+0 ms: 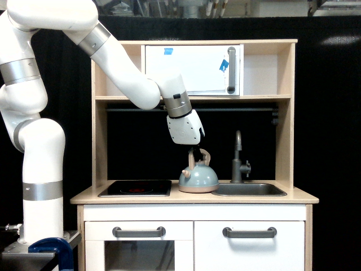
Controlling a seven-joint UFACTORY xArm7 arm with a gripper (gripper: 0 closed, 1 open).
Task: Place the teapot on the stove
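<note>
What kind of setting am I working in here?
Likely a lab test rig built around a toy play kitchen: a wooden unit with a black stove, a sink with faucet, and a black backdrop curtain behind.

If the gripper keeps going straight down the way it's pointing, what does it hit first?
The gripper points down at the teapot's wooden loop handle, so it would meet that handle first, then the dome below. Depth is unclear from this single view.

End effector (197, 152) at teapot (198, 178) handle, beside stove (135, 188).
</note>
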